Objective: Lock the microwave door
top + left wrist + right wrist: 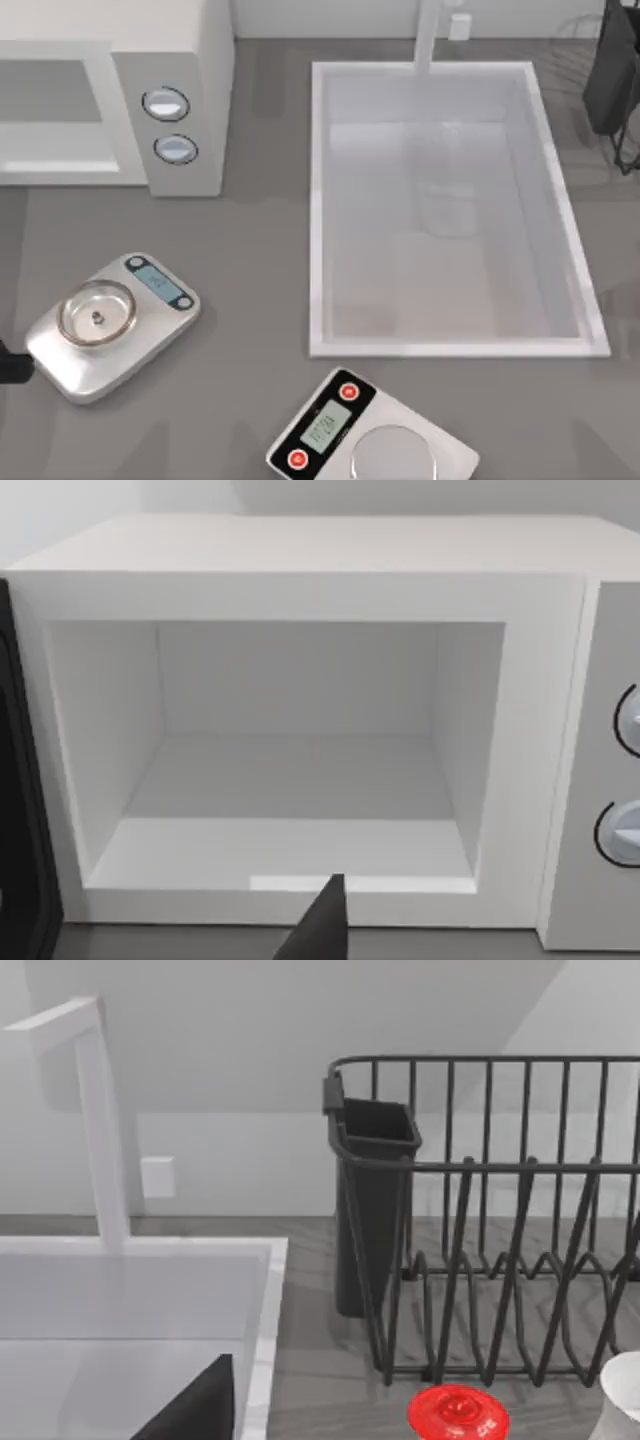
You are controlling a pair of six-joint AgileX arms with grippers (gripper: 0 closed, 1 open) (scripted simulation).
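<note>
Two kitchen scales point(110, 325) point(372, 435) flank a white sink point(450, 345).

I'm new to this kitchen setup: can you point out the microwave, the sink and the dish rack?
microwave point(300, 590): left wrist view, on the front frame above the open cavity.
sink point(318, 200): top view, on its left rim.
dish rack point(490, 1165): right wrist view, on its upper rail.

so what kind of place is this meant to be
Most likely a rendered kitchen counter: a white microwave with its cavity open, a sink with a tap, a dark dish rack, and two kitchen scales on the grey worktop.
</note>
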